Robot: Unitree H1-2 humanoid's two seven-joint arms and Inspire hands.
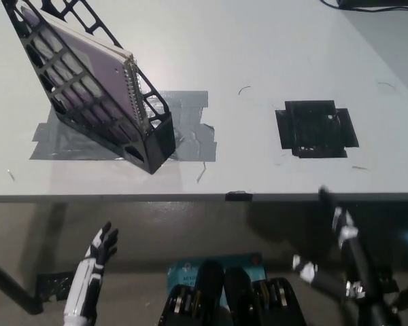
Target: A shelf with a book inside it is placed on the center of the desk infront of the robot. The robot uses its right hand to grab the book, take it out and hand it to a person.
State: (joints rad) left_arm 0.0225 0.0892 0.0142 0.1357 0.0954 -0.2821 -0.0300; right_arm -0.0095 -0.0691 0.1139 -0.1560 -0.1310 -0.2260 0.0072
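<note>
A black lattice shelf [132, 146] stands tilted at the desk's left, on a patch of grey tape [190, 102]. A purple spiral-bound book [98, 58] sits inside it, with its wire spine toward the right. My black right hand [336, 227] hangs low at the right, in front of the desk's front edge and well clear of the shelf. Its fingers are apart and hold nothing. My white left hand [98, 251] rests at the lower left below the desk edge, with its fingers spread.
The white desk [258, 61] fills the upper picture, and its front edge runs across at mid-height. A square of black tape [316, 129] lies on the desk at the right. A dark cable crosses the top right corner.
</note>
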